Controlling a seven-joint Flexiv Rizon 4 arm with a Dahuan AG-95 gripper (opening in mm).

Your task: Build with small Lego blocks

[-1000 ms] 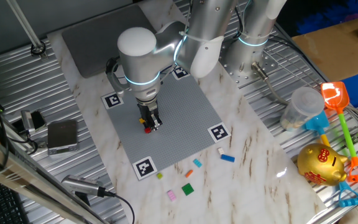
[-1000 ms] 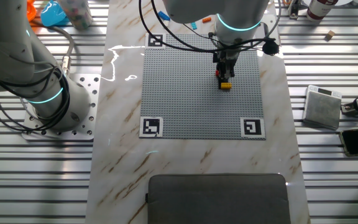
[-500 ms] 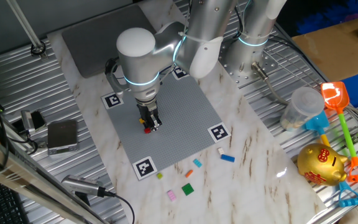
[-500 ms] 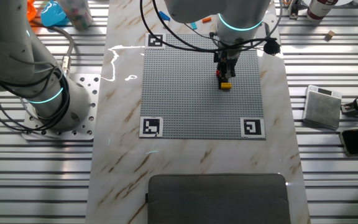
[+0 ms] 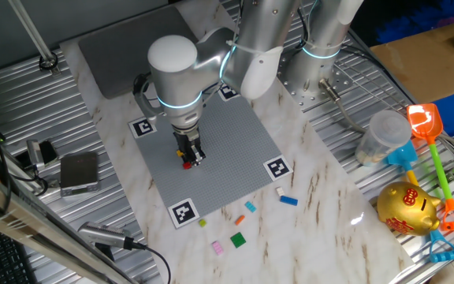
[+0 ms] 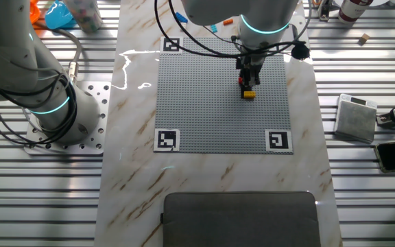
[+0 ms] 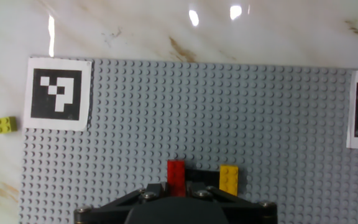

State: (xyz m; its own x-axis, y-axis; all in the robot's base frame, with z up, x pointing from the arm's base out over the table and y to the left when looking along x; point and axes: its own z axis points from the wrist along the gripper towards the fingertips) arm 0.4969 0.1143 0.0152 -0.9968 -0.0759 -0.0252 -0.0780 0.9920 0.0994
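My gripper (image 5: 189,158) is down on the grey studded plate (image 5: 235,134), near its middle. In the hand view its jaws stand close on either side of a red brick (image 7: 176,177) on the plate. A black brick (image 7: 198,177) and a yellow brick (image 7: 229,178) sit right beside the red one. The yellow brick (image 6: 249,95) also shows under the gripper (image 6: 247,85) in the other fixed view. Loose small bricks lie on the marble off the plate: blue (image 5: 289,200), white (image 5: 279,191), orange (image 5: 251,207), green (image 5: 238,240), pink (image 5: 217,248) and yellow-green (image 7: 5,125).
A second arm's base (image 6: 53,103) stands beside the plate. A gold piggy bank (image 5: 407,207), toy shovels (image 5: 428,130) and a plastic cup (image 5: 381,136) lie at the right. A grey box (image 5: 79,171) and a dark mat (image 6: 238,219) lie at the plate's other sides.
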